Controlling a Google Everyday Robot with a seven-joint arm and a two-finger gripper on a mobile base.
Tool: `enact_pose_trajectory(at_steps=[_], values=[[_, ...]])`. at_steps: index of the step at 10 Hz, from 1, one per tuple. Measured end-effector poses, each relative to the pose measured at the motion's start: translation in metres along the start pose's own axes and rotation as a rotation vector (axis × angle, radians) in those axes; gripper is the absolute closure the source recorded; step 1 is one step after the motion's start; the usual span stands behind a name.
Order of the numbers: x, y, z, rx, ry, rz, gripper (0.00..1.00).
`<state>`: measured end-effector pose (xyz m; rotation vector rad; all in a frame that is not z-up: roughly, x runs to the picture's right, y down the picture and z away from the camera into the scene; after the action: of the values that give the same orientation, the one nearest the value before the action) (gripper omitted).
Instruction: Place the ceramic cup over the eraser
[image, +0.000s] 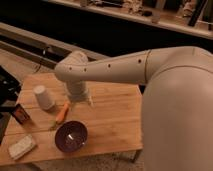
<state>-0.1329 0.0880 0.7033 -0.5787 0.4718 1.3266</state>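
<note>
While the gripper (80, 102) hangs over the middle of the desk (115, 120), fingers apart and holding nothing, white cup (44, 97) standing near the left edge, dark eraser (21, 114) just beside it at that edge, carrot (62, 112) and purple bowl (71, 136) toward the front.

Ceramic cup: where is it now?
In the camera view, the ceramic cup stands left on the table, behind the eraser, left of the carrot; the gripper hangs to its right.

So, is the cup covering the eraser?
No, the ceramic cup stands apart from the eraser; the end effector hangs beside the carrot.
</note>
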Motion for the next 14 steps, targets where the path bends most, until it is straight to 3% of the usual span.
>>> enact_pose_trajectory(at_steps=[3,6,9,14], values=[[-0.026,0.041,-0.01,0.02,-0.027,-0.167,0.35],[-0.057,0.072,-0.015,0.016,-0.07,-0.288,0.35],[-0.091,0.097,-0.015,0.011,-0.089,-0.367,0.35],[-0.126,0.143,-0.015,0.015,-0.083,-0.479,0.35]])
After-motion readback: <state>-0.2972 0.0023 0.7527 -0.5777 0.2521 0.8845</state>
